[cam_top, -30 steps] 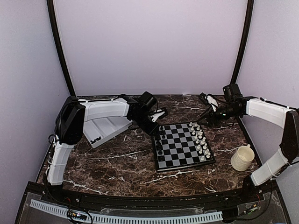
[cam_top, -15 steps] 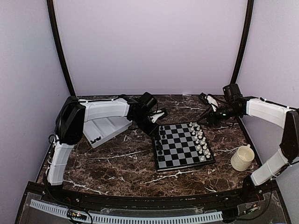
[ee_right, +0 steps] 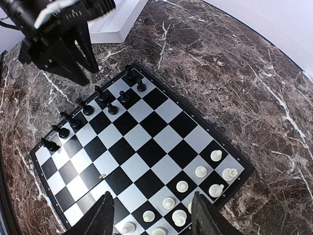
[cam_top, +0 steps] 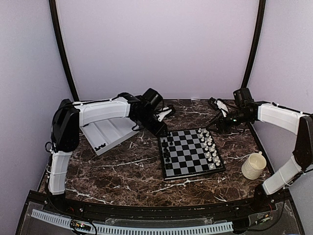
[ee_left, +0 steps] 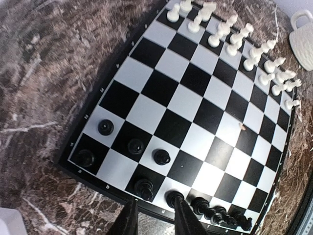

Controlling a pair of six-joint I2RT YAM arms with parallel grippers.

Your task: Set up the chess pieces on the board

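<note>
The board [cam_top: 191, 155] lies at mid-table. Black chess pieces [cam_top: 167, 149] stand along its left side, white ones [cam_top: 210, 147] along its right. My left gripper [cam_top: 165, 130] hovers at the board's far-left corner. In the left wrist view its jaws [ee_left: 157, 223] stand apart with nothing between them. One fingertip [ee_left: 188, 220] is right beside a black piece [ee_left: 174, 198] standing on an edge square. More black pieces [ee_left: 161, 156] stand on squares nearby. My right gripper [cam_top: 217, 122] hangs open above the white side [ee_right: 155, 218], holding nothing.
A white two-compartment tray [cam_top: 113, 131] at the left holds a few black pieces [cam_top: 100, 146]. A cream mug [cam_top: 254, 165] stands right of the board. Brown marble tabletop surrounds the board, with pale walls behind.
The left arm has drawn back and up a little toward the far left. The right arm has not moved.
</note>
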